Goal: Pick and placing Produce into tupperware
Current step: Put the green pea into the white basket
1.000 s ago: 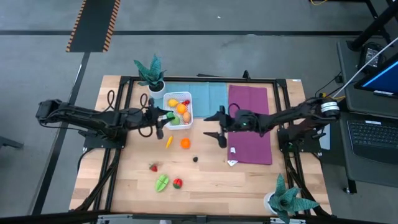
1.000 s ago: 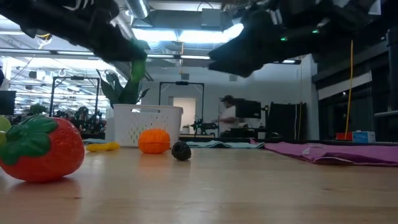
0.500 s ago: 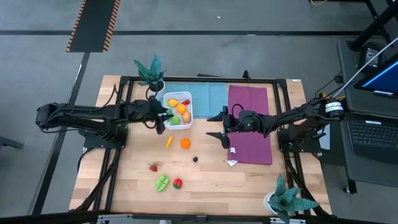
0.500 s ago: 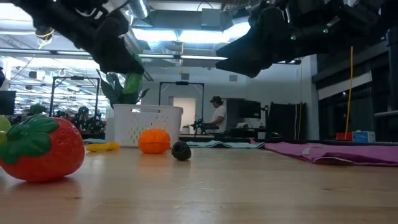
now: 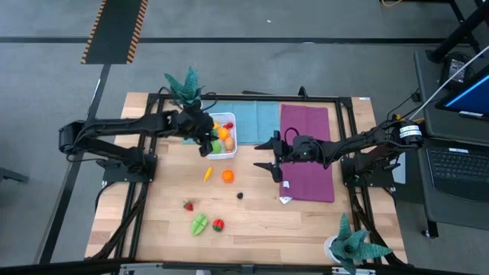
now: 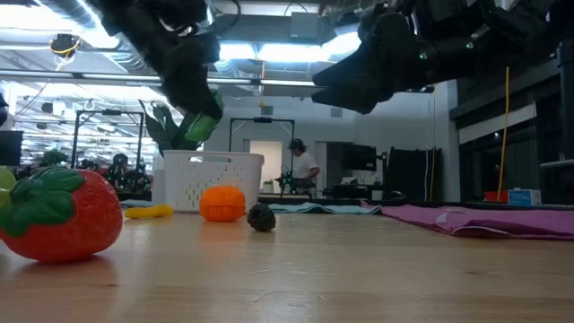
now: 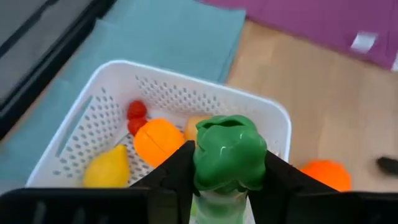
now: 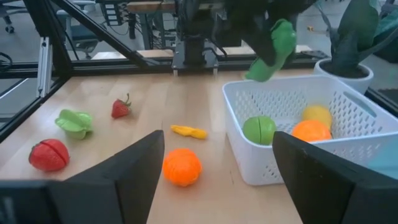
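The tupperware point(image 5: 220, 134) sits on the table point(image 5: 153, 221) beside a potted plant point(image 5: 186, 86), its far edge touching a cloth point(image 5: 256, 118) that lies left of a second cloth point(image 5: 306, 153). The left gripper point(image 5: 206, 139) hangs over the tupperware's near-left corner with a broccoli piece point(image 7: 228, 152) between its fingers, above several produce pieces point(image 7: 160, 140) inside. The right gripper point(image 5: 269, 153) hovers right of it, and more pieces point(image 5: 227, 176) lie on the table nearer the front.

Overhead view of a wooden table point(image 5: 153, 221). The left gripper point(image 5: 208, 137) hangs over the near-left edge of a white tupperware point(image 5: 231, 140) holding orange, yellow and red produce. The right gripper point(image 5: 269, 155), jaws spread wide, hovers beside a purple cloth point(image 5: 309, 164). On the bare wood lie a yellow piece point(image 5: 207, 173), an orange point(image 5: 227, 176), a small dark piece point(image 5: 240, 194), a strawberry point(image 5: 188, 205), a green piece point(image 5: 199, 224) and a red piece point(image 5: 218, 224).
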`<control>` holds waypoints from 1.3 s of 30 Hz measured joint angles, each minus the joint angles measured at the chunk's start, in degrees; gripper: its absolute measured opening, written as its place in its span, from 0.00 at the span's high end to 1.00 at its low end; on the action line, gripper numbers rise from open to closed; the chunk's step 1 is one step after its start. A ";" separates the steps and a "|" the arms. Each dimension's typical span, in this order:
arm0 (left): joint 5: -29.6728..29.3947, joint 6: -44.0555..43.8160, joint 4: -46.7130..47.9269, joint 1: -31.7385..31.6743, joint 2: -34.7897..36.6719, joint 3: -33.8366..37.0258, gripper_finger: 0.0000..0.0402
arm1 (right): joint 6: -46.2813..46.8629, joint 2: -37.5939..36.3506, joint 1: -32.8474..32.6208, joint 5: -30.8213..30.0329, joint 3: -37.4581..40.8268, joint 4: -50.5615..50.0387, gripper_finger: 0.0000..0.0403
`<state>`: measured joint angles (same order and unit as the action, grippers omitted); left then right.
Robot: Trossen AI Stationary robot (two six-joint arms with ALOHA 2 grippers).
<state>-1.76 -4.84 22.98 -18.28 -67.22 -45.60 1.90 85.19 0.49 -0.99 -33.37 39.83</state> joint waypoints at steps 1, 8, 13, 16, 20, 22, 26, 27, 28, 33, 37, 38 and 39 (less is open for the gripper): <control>0.37 0.86 2.01 -0.23 -0.95 -1.20 0.73 | 0.48 0.00 0.00 0.00 0.00 -0.32 0.25; 4.39 4.15 8.86 -2.30 -6.84 -6.80 0.73 | 0.78 0.03 0.00 0.04 -0.01 -1.79 0.25; 4.41 6.64 9.38 -2.45 -8.79 -8.10 0.73 | 0.76 0.04 0.00 0.06 -0.01 -2.16 0.25; 4.44 8.01 9.98 -2.45 -9.03 -8.11 0.73 | 0.58 0.04 0.00 0.08 -0.01 -2.24 0.25; 4.46 8.59 11.12 -2.45 -9.00 -8.13 0.73 | 0.52 0.02 0.00 0.12 -0.01 -2.54 0.25; 4.46 8.74 11.14 -2.43 -9.19 -8.13 0.73 | 0.49 0.04 0.00 0.15 -0.01 -2.56 0.25; 4.47 9.14 10.91 -2.00 -10.59 -8.11 0.73 | 0.43 0.02 0.00 0.15 -0.01 -2.54 0.25; 4.48 9.53 10.29 -1.99 -11.00 -8.13 0.73 | 0.43 0.04 0.00 0.15 -0.03 -2.54 0.25; 4.50 9.59 10.04 -1.97 -11.39 -8.13 0.73 | 0.43 0.02 0.00 0.15 -0.03 -2.54 0.25; 4.48 9.79 9.13 -1.91 -13.87 -8.11 0.73 | 0.41 0.04 0.00 0.13 -0.03 -2.51 0.25; 5.00 9.99 8.54 -1.84 -16.85 -8.11 0.73 | 0.41 0.04 0.00 0.13 -0.05 -2.65 0.25; 5.31 10.11 8.43 -1.84 -17.51 -8.11 0.73 | 0.41 0.04 0.01 0.12 -0.06 -2.75 0.25; 5.93 10.39 7.92 -1.84 -18.22 -8.11 0.73 | 0.41 0.03 0.00 0.12 -0.06 -2.82 0.25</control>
<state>4.17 5.55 30.90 -20.12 -85.45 -53.71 2.31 85.22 0.49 -0.87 -33.43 37.01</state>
